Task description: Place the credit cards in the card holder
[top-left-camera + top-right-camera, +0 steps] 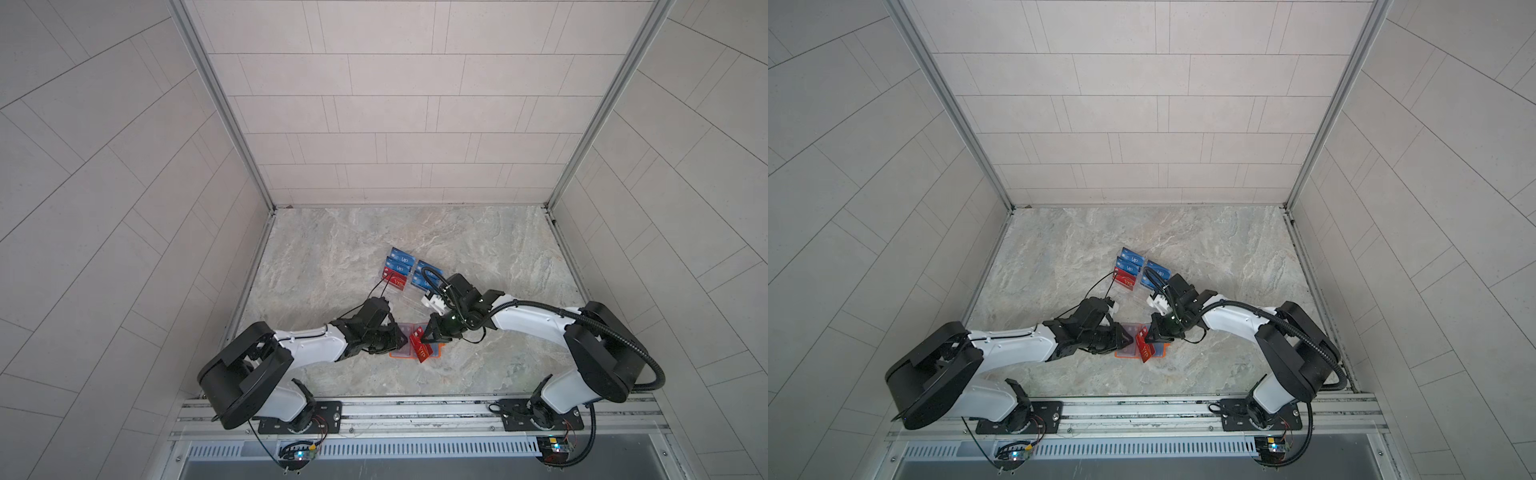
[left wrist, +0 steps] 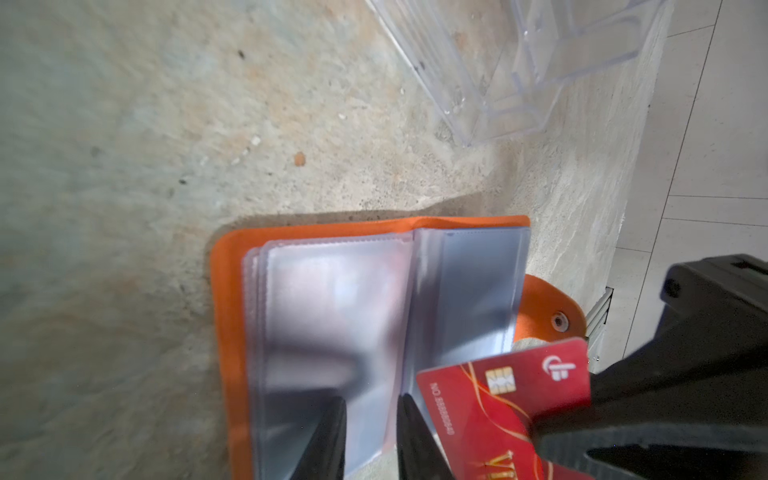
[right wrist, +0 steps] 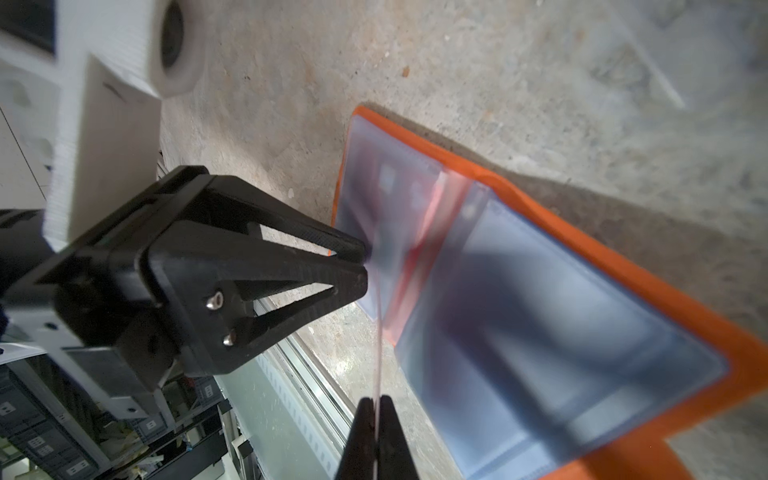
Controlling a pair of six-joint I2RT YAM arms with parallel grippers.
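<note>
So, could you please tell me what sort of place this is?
Probably a lab robot cell, not a home: a left arm and right arm bolted to an aluminium rail, a marble-look tabletop boxed in by tile-look panels.

Marbled grey table (image 1: 478,249), walled on three sides; near the middle, two clear tiered racks (image 1: 405,301), side by side; nearer the front edge, orange holder (image 2: 226,299), lying open, clear sleeves up

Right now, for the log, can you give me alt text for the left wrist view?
The right end effector holds a red credit card tilted over the open orange card holder on the marble table. The fingers of the left end effector straddle a clear sleeve; a clear acrylic rack sits nearby.
</note>
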